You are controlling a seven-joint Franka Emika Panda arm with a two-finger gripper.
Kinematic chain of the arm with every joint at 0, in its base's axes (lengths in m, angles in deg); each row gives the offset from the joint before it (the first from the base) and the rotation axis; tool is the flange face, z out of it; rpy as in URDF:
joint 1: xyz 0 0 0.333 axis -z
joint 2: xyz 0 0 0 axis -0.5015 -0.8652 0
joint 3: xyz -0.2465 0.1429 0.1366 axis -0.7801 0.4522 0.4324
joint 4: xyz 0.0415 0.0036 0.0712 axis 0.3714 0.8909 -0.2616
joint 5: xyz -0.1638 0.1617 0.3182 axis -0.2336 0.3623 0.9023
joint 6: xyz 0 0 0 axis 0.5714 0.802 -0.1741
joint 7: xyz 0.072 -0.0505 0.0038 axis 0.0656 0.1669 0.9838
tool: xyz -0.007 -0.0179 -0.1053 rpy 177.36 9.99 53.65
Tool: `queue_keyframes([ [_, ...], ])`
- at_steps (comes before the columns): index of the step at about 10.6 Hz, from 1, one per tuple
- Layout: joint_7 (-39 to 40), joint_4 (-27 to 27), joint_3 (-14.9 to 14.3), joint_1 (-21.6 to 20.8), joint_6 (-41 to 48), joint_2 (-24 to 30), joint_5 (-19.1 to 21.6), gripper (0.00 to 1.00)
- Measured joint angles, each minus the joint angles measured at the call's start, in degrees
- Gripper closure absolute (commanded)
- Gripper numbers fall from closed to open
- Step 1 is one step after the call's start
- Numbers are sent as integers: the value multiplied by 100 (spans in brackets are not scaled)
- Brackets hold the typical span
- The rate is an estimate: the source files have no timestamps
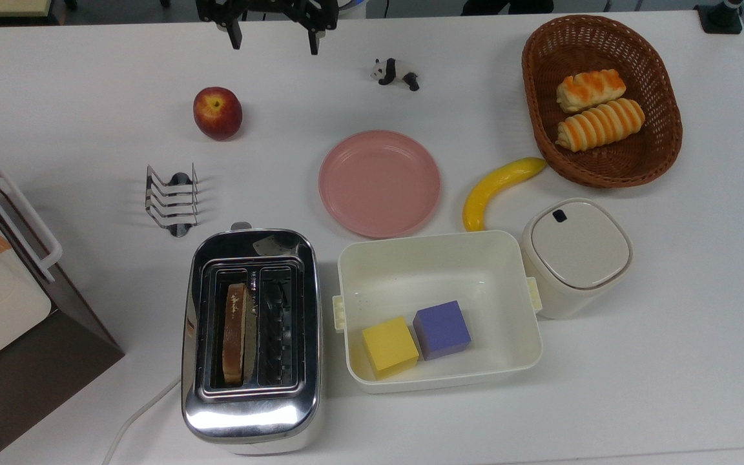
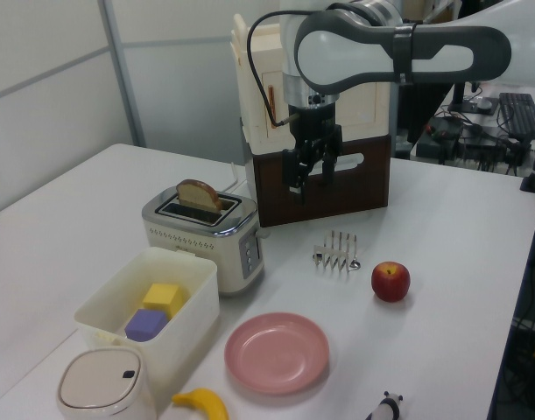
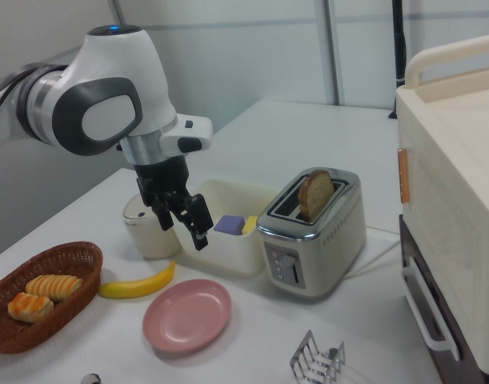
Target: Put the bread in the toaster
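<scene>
No readable text, label, brand, number or sign on any object in these views.

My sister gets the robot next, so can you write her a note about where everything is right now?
Gripper: open, holding nothing, up above the table's far edge in the top view.
Bread slice: standing in the toaster's slot on the top view's left, its top poking out.
Done: bread is in the toaster.
Left: nothing obvious; the toaster's other slot is free. The toast rack holds no bread.
</scene>
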Motion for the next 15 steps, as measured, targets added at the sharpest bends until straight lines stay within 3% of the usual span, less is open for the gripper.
queue_keyframes([
  [15,-14,78,104,-2,-188,-125,-138,0],
])
